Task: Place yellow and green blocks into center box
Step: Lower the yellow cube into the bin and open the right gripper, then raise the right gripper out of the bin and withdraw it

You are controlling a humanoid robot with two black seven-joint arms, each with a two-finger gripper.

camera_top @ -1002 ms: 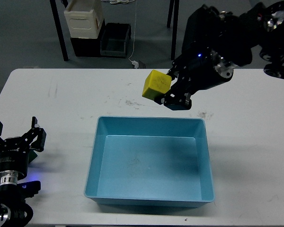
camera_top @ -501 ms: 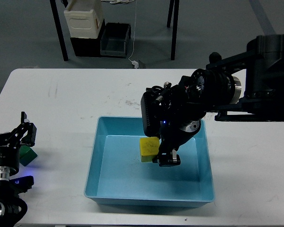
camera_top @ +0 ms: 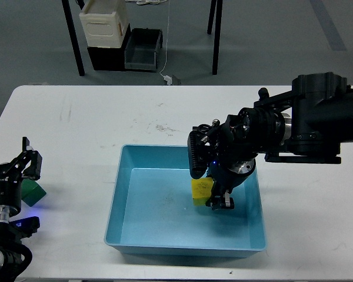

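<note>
Landmark: the blue box point(camera_top: 129, 235), sitting mid-desk point(camera_top: 76, 123).

Nearest, left of the box and well apart from it: left pincer point(camera_top: 15, 170), low at the desk's left side. Fingers splayed wide, nothing between them. Green block point(camera_top: 30, 192) lies on the desk just under and beside that pincer, half hidden by it. Whether a finger touches it, cannot tell.

Inside the box, right of its middle: yellow block point(camera_top: 200, 190), low over the floor or resting on it; contact not clear from this angle. Right pincer point(camera_top: 215, 197) reaches down over the far-right wall of the box and is closed on the yellow block, one dark finger against the block's right face. The opposite finger is hidden behind the block.

Handling, judged: both blocks look like small solid cubes, light, stiff, flat-faced. Not fragile; a short drop inside the box should do no harm. Surfaces look matte, so slip seems unlikely under a modest squeeze. Best hold is across two opposite flat faces, fingers square to them, near mid-height. The green block sits tilted relative to the desk edge, so the left wrist probably needs turning to match its faces. It is well in from the desk's edge; a glancing touch should not nudge it off.

Beyond the box: bare desk with scuff marks.
</note>
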